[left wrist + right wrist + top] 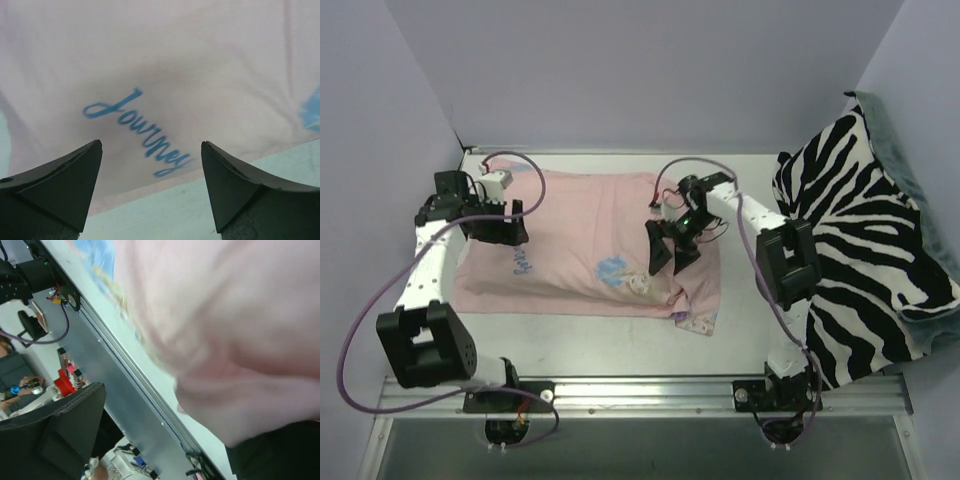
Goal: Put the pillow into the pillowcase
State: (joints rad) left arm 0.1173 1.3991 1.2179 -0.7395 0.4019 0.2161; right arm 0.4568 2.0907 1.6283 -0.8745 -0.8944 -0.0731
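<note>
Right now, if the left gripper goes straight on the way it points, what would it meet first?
Most likely the pillowcase: the left gripper, jaws apart, points at its pink cloth near the blue word Journey. How far away the cloth is, I cannot tell.

The left arm (425, 270) rises from its base, folds at the elbow and turns inward; the left gripper (151, 180) has its 2 fingers (65, 185) spread wide. The right arm (760, 215) reaches forward and inward; the right gripper (670, 255) points downward, jaws wide apart.
</note>
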